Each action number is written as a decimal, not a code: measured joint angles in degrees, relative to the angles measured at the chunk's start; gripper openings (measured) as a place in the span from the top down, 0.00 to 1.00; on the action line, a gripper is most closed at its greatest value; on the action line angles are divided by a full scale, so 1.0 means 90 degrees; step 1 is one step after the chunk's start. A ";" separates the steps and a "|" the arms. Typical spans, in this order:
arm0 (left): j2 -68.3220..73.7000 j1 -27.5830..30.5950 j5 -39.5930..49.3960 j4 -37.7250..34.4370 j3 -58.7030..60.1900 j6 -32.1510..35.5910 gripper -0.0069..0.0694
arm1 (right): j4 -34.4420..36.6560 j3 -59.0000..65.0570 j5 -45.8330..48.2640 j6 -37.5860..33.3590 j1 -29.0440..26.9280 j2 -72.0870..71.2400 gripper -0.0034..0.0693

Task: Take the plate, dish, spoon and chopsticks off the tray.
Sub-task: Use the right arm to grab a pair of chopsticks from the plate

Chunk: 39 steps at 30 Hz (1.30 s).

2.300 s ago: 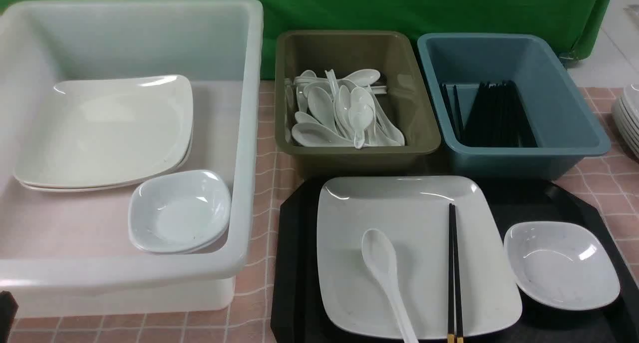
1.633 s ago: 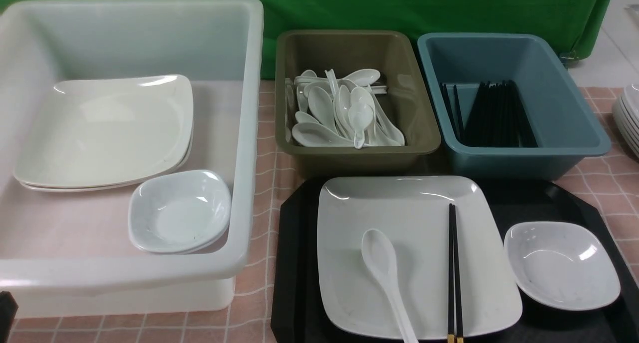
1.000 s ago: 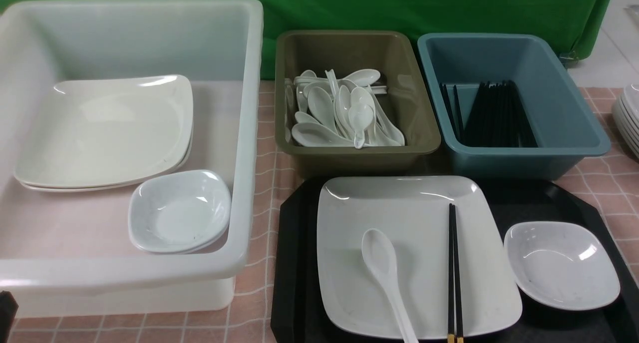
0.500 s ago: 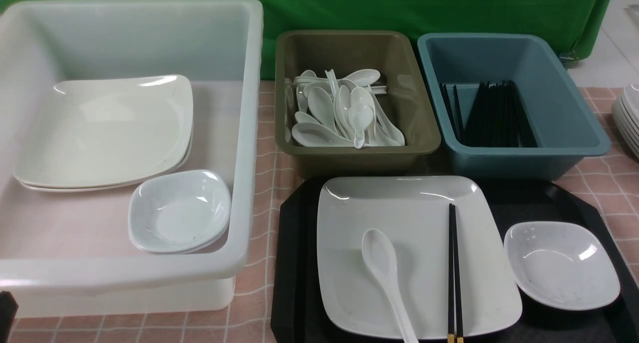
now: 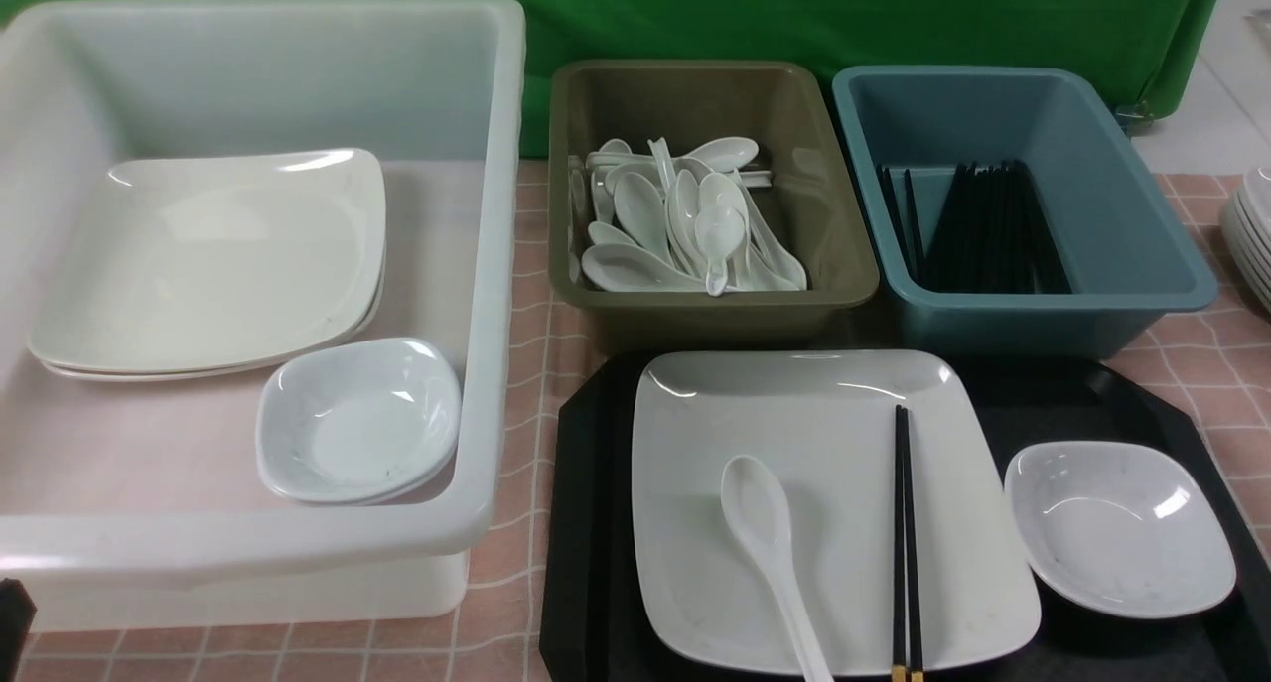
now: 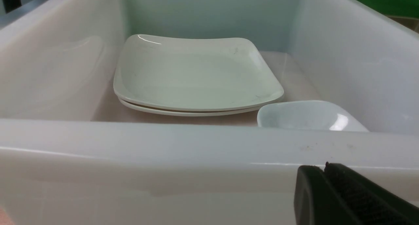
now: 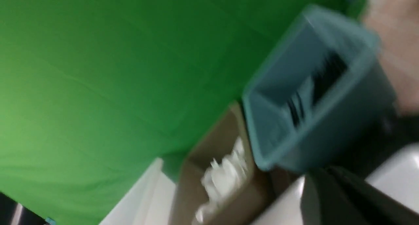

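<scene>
The black tray (image 5: 586, 523) lies at the front right. On it rests the large white plate (image 5: 814, 434), which carries the spoon (image 5: 765, 533) and the black chopsticks (image 5: 902, 523). The small dish (image 5: 1120, 528) sits on the tray to the plate's right. Only the tip of my left gripper shows in the front view, at the lower left edge. My left gripper (image 6: 324, 167) is shut and empty, just outside the near wall of the white tub (image 6: 196, 146). In the blurred right wrist view, my right gripper (image 7: 322, 172) looks shut and empty above the plate (image 7: 396, 172).
The big white tub (image 5: 496, 265) on the left holds two stacked plates (image 5: 209, 255) and stacked dishes (image 5: 357, 419). Behind the tray stand an olive tub (image 5: 844, 285) of spoons and a blue tub (image 5: 1172, 265) of chopsticks. More plates (image 5: 1253, 235) are stacked at the right edge.
Nothing on the tray or in the tubs has moved; the front picture only shifts a hair to the right.
</scene>
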 joint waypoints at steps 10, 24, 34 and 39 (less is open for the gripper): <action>0.0000 0.0000 0.0000 0.0000 0.0000 0.0000 0.88 | -0.0016 -0.2835 0.4213 -0.2836 0.0000 0.3621 0.91; 0.0000 0.0000 0.0000 0.0008 0.0000 0.0000 0.88 | -0.0236 -0.4577 0.5808 -0.2874 0.1829 0.8443 0.41; 0.0000 0.0000 0.0000 0.0014 0.0000 0.0000 0.88 | -0.1112 -0.5773 0.5054 -0.0980 0.3003 1.0127 0.20; 0.0000 0.0000 -0.0012 0.0014 0.0000 0.0000 0.88 | -0.1178 -0.5790 0.4779 -0.0742 0.3010 1.0772 0.19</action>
